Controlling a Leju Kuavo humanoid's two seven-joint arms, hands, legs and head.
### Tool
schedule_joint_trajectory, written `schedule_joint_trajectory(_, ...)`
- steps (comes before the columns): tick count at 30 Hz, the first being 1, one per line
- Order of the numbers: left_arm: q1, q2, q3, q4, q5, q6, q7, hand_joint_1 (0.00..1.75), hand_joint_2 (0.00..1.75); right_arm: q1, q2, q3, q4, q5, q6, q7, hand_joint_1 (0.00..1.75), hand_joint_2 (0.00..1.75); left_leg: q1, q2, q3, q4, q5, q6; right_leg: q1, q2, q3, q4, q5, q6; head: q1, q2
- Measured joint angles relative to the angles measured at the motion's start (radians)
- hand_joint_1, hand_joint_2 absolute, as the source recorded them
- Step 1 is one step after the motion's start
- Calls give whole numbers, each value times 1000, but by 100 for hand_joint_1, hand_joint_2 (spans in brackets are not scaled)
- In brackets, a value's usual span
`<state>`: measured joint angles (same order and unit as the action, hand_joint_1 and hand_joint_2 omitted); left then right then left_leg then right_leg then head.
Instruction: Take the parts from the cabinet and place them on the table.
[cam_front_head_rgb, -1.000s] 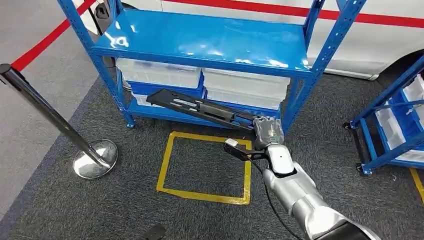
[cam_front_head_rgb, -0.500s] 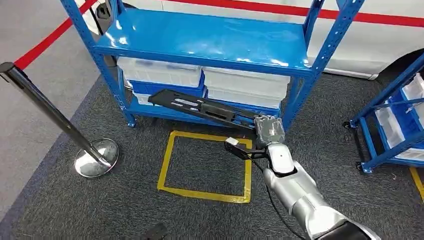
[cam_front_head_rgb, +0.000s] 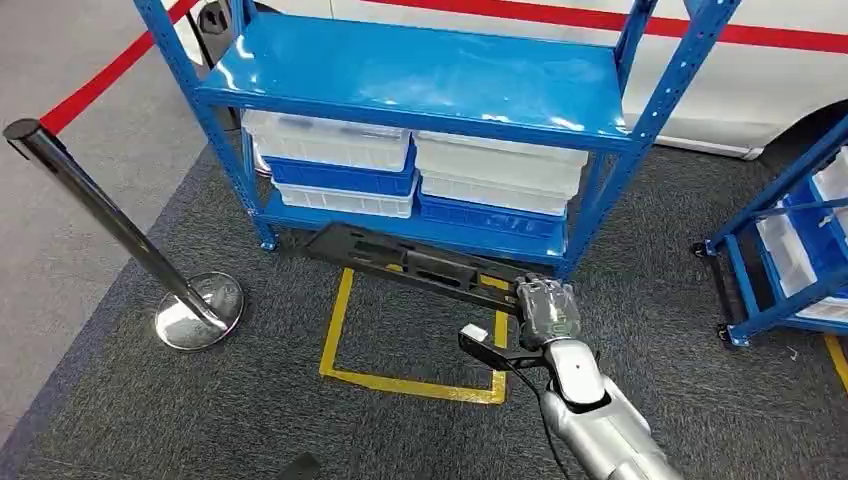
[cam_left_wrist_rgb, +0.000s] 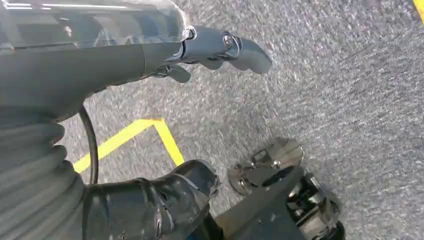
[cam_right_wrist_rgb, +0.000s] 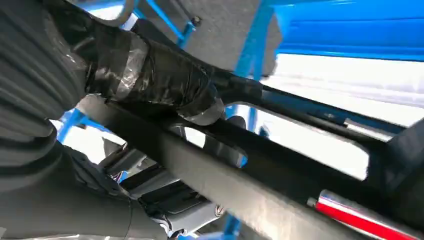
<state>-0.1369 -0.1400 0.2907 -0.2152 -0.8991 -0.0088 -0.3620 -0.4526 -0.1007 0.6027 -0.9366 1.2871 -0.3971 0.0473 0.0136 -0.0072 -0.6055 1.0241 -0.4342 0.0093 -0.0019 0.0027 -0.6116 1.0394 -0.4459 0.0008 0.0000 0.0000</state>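
A long black flat part (cam_front_head_rgb: 410, 265) with slots hangs slanted in front of the blue cabinet's (cam_front_head_rgb: 420, 80) bottom shelf, over the floor. My right hand (cam_front_head_rgb: 545, 310) grips its near end, while the far end points left toward the cabinet's left leg. Close up in the right wrist view, the taped thumb (cam_right_wrist_rgb: 165, 80) wraps over the part (cam_right_wrist_rgb: 280, 165). My left hand (cam_left_wrist_rgb: 125, 60) hangs above the grey carpet with its fingers (cam_left_wrist_rgb: 225, 45) and thumb apart, holding nothing.
White and blue bins (cam_front_head_rgb: 330, 150) fill the cabinet's lower shelves. A yellow taped square (cam_front_head_rgb: 335, 330) marks the carpet below the part. A chrome stanchion (cam_front_head_rgb: 100, 210) stands at the left on its round base (cam_front_head_rgb: 200, 312). A second blue rack (cam_front_head_rgb: 790, 250) stands at the right.
My right arm has drawn back and down, bringing the black part from in front of the lower bins to below the bottom shelf. The camera view has shifted slightly too.
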Motion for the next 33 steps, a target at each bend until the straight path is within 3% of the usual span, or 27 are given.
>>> schedule_joint_trajectory(1, 2, 0, 2, 0, 2, 2, 0, 0, 175, 20, -9, 0, -29, 4, 8, 8, 175, 175, 0, 2, 3, -4, 1, -6, 1, 3, 0, 0, 0, -3, 1, 0)
schedule_joint_trajectory(2, 3, 0, 2, 0, 2, 2, 0, 0, 175, 34, -17, 0, -62, 4, 14, 11, 175, 175, -3, 1, 4, -4, 0, -13, -9, 3, 2, -9, 6, -11, 0, 0)
schedule_joint_trajectory(3, 5, 0, 3, 0, 2, 2, -1, 0, 175, 42, -22, -1, -81, -3, 14, 13, 175, 175, 2, 2, -2, 7, -11, -17, -12, -1, 6, -13, 9, -16, 1, 0)
schedule_joint_trajectory(4, 5, 0, 4, 0, 2, 2, 0, 0, 175, 45, -26, -2, -92, -10, 13, 14, 175, 175, 0, 3, -17, 43, -42, -21, -12, 0, 6, -14, 10, -22, -2, 0)
schedule_joint_trajectory(7, 8, 0, 5, 0, -2, 2, 0, 0, 175, 58, -31, -10, -107, -21, 8, 11, 175, 175, 2, 3, -116, 262, -146, -27, -8, -3, 2, -13, 11, -25, -2, 0)
schedule_joint_trajectory(8, 11, 0, 5, 0, -4, 0, 0, 0, 175, 64, -32, -12, -107, -21, 1, 9, 175, 175, 2, 3, -131, 297, -146, -27, -7, -4, 2, -12, 11, -25, -2, 0)
schedule_joint_trajectory(9, 13, 0, 5, 0, -6, 0, -1, 0, 175, 67, -33, -15, -107, -18, -7, 6, 175, 175, 2, 3, -118, 276, -121, -26, -7, -3, 2, -10, 11, -25, -2, 0)
schedule_joint_trajectory(10, 12, 0, 5, 0, -6, 0, -1, 0, 175, 68, -33, -16, -107, -11, -11, 6, 175, 175, 2, 3, -86, 215, -83, -23, -7, -2, 2, -8, 11, -24, -2, 0)
schedule_joint_trajectory(12, 8, 1, 5, 0, -9, 0, -2, 0, 175, 68, -34, -20, -108, 9, -16, 7, 175, 175, 2, 3, 8, 37, -7, -13, -7, 0, 2, -5, 10, -23, -2, 0)
schedule_joint_trajectory(13, 5, 1, 5, 0, -10, 0, -2, 0, 175, 68, -34, -21, -110, 17, -18, 10, 175, 175, 0, 3, 22, 11, -30, -9, -6, 0, 0, -6, 11, -19, -2, 0)
schedule_joint_trajectory(16, 7, 2, 6, 0, -11, 0, -3, 0, 175, 70, -37, -22, -112, 31, -23, 17, 175, 175, -7, 1, 20, 1, -17, -2, -3, 1, -4, -6, 16, -2, -1, 0)
schedule_joint_trajectory(17, 8, 1, 6, 0, -11, 0, -3, 0, 175, 70, -37, -22, -112, 31, -23, 18, 175, 175, -2, 1, 21, -8, -11, 7, 0, 1, -3, -7, 18, 5, -1, 0)
schedule_joint_trajectory(18, 8, 2, 6, 0, -11, 0, -3, 0, 175, 71, -39, -23, -113, 32, -23, 18, 175, 175, 2, 4, 25, -16, -4, 15, -6, 2, -6, 1, 7, 9, -1, 0)
schedule_joint_trajectory(19, 7, 1, 6, 0, -11, 0, -3, 0, 175, 70, -42, -24, -114, 32, -23, 18, 175, 175, 2, 4, 24, -19, -1, 22, -6, 0, -20, 33, -21, 13, 0, 0)
schedule_joint_trajectory(21, 5, 1, 6, 0, -11, 0, -3, 0, 175, 72, -45, -24, -114, 32, -23, 18, 175, 175, 1, 4, 20, -19, 1, 25, -8, 0, -86, 184, -106, 20, 0, 0)
schedule_joint_trajectory(22, 6, 1, 6, 0, -11, -1, -3, 0, 175, 75, -45, -24, -114, 32, -23, 18, 175, 175, 0, 4, 18, -18, 1, 25, -10, 0, -120, 258, -134, 23, -1, 0)
schedule_joint_trajectory(23, 8, 1, 6, 0, -11, -1, -3, 0, 175, 77, -45, -24, -114, 32, -23, 18, 175, 175, 0, 5, 17, -17, 1, 25, -11, 0, -137, 297, -138, 25, -1, 0)
schedule_joint_trajectory(24, 8, 1, 6, 0, -11, -1, -3, 0, 175, 80, -45, -24, -114, 32, -23, 18, 175, 175, 0, 4, 17, -16, 1, 25, -13, -1, -131, 286, -119, 25, -1, 0)
schedule_joint_trajectory(25, 8, 1, 6, 0, -11, -1, -3, 0, 175, 80, -46, -24, -114, 32, -23, 18, 175, 175, 0, 3, 17, -13, 0, 24, -14, -1, -101, 231, -81, 24, -1, 0)
schedule_joint_trajectory(27, 7, 0, 6, 0, -11, -1, -3, 0, 175, 77, -50, -24, -115, 38, -23, 19, 175, 175, 0, 1, 17, -7, -4, 19, -14, -3, -11, 53, 5, 16, -1, 0)
schedule_joint_trajectory(28, 8, 0, 6, 0, -11, -1, -2, 0, 175, 74, -51, -24, -115, 43, -23, 21, 175, 175, -2, 1, 13, -5, -5, 15, -11, -3, 9, 14, -6, 9, 0, 0)
schedule_joint_trajectory(29, 7, 1, 6, 0, -12, -1, -1, 0, 175, 74, -52, -24, -117, 48, -23, 22, 175, 175, -7, 1, 8, 2, -6, 10, -6, -2, 9, -4, -6, 8, -2, 0)
schedule_joint_trajectory(32, 7, 1, 6, 0, -13, -2, 0, 0, 175, 73, -53, -24, -121, 54, -20, 25, 175, 175, -5, 2, 8, -6, -1, -6, -3, -1, 4, 1, -4, 1, -1, 0)
schedule_joint_trajectory(33, 6, 1, 6, 0, -13, -2, 0, 0, 175, 72, -53, -26, -123, 56, -20, 25, 175, 175, -5, 1, 3, -1, -8, -11, -15, -3, 9, -10, 2, -10, -1, 0)
